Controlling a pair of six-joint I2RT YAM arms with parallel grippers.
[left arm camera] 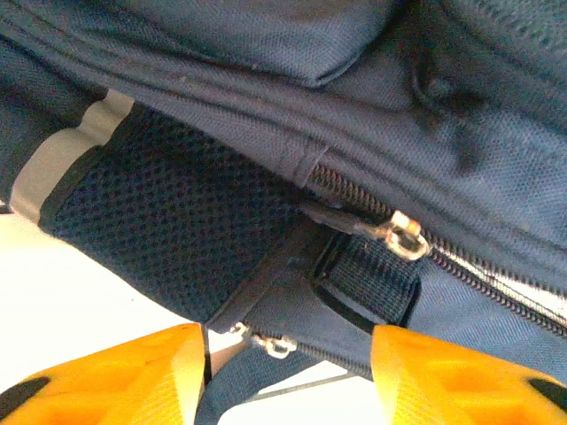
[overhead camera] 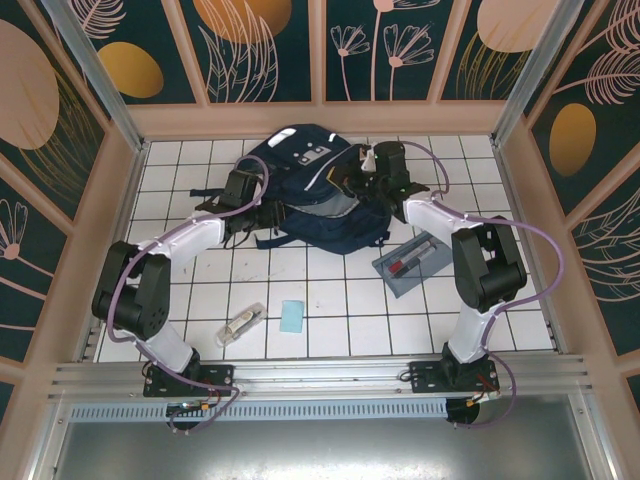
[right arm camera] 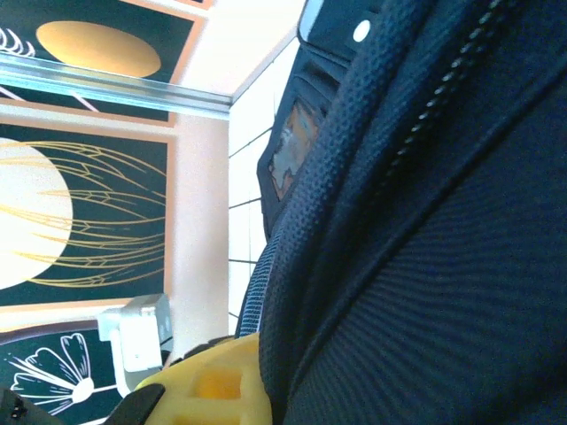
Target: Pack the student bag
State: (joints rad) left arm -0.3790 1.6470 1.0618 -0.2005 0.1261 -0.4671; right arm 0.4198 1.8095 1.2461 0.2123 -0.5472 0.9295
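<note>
The student bag [overhead camera: 310, 185], a dark navy backpack with white stripes and a grey patch, lies at the back middle of the tiled table. My left gripper [overhead camera: 243, 192] is at its left side. In the left wrist view that gripper [left arm camera: 288, 376] is open, its orange fingers [left arm camera: 133, 376] apart, just short of the mesh side pocket [left arm camera: 168, 212], a webbing strap and a metal zipper pull [left arm camera: 403, 235]. My right gripper [overhead camera: 370, 178] is at the bag's right upper edge, shut on a fold of the student bag [right arm camera: 425, 266]. One yellow finger [right arm camera: 213, 385] shows, with the other hidden behind the fabric.
A grey open case [overhead camera: 410, 262] with a red and a black pen lies right of the bag. A light blue square pad [overhead camera: 291, 316] and a small clear packet [overhead camera: 240, 325] lie nearer the front. Patterned walls enclose the table.
</note>
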